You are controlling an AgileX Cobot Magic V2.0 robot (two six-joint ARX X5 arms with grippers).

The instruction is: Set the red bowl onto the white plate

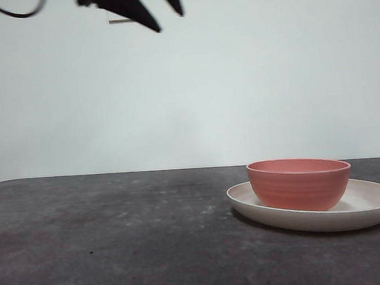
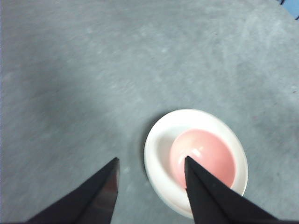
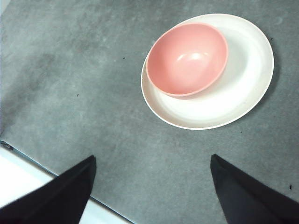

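Sits off-centre on the wide, shallow cream-white plate, that small round salmon-red ridged bowl, near one rim. Hanging high above the grey table, left gripper and right gripper, the left part open, the right spread wide, both empty. Probably little risk now beyond a returning arm clipping the bowl; one bowl, one plate, two grippers.

Probably a lab test bench: a bare dark grey table against a plain white wall, nothing homely.
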